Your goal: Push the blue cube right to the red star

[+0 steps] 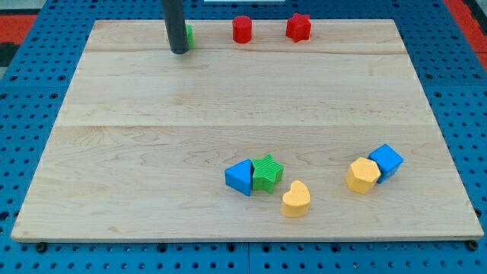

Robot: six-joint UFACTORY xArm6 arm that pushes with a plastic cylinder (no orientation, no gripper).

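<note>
The blue cube sits at the view's lower right, touching a yellow hexagonal block on its left. The red star lies at the view's top, right of centre. My tip rests at the view's top left, far from the blue cube, just in front of a green block that the rod mostly hides.
A red cylinder stands left of the red star. A blue triangular block, a green star and a yellow heart cluster at the view's bottom centre. The wooden board lies on a blue pegboard.
</note>
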